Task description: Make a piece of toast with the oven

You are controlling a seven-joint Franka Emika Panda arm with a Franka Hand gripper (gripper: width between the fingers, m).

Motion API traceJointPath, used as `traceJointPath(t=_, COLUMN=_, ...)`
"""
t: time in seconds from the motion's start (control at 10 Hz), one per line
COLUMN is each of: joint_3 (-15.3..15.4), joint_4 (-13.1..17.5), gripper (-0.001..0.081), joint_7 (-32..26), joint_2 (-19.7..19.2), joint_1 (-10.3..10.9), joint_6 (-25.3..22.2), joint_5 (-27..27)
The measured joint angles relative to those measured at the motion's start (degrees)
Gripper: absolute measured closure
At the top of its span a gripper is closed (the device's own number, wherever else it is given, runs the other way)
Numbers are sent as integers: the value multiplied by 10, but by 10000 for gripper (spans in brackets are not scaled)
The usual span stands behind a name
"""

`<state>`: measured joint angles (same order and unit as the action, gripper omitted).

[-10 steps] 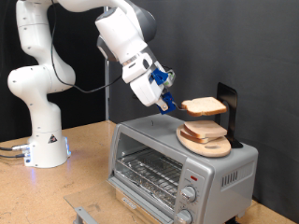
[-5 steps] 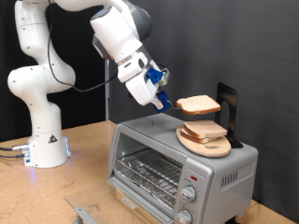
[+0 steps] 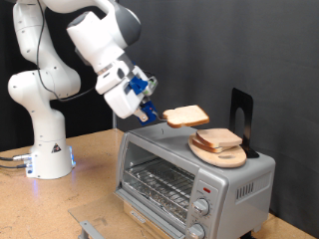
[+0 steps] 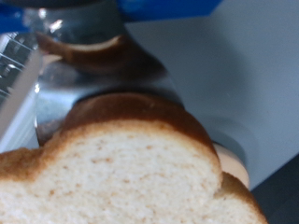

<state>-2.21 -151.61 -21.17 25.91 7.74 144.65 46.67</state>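
Exterior view: fingers (image 3: 152, 113) grip a spatula with the piece of toast (image 3: 186, 117) on it, held above the oven (image 3: 194, 176).

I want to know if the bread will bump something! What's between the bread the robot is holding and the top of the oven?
Only the spatula under the bread. In the exterior view the piece of toast, held on the spatula, hangs over a bare part of the oven top. The round board sits further right.
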Motion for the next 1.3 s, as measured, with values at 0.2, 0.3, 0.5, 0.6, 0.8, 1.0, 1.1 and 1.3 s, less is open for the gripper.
traceJointPath(t=0.2, joint_3=-24, joint_4=-29, gripper=350, joint_7=-20, joint_2=31, joint_1=-14, joint_6=-6, joint_5=-4)
traceJointPath(t=0.3, joint_3=-35, joint_4=-42, gripper=350, joint_7=-27, joint_2=47, joint_1=-24, joint_6=-14, joint_5=-9)
traceJointPath(t=0.5, joint_3=-55, joint_4=-62, gripper=350, joint_7=-43, joint_2=75, joint_1=-45, joint_6=-32, joint_5=-24)
traceJointPath(t=0.6, joint_3=-63, joint_4=-68, gripper=351, joint_7=-47, joint_2=85, joint_1=-52, joint_6=-49, joint_5=-34)
traceJointPath(t=0.8, joint_3=-67, joint_4=-71, gripper=351, joint_7=-48, joint_2=94, joint_1=-56, joint_6=-64, joint_5=-42)
traceJointPath(t=1.0, joint_3=-73, joint_4=-80, gripper=351, joint_7=-70, joint_2=91, joint_1=-55, joint_6=-36, joint_5=-15)
traceJointPath(t=1.1, joint_3=-86, joint_4=-88, gripper=351, joint_7=-96, joint_2=90, joint_1=-55, joint_6=-16, joint_5=0)
traceJointPath(t=1.3, joint_3=-118, joint_4=-97, gripper=351, joint_7=-135, joint_2=82, joint_1=-62, joint_6=-7, joint_5=2)
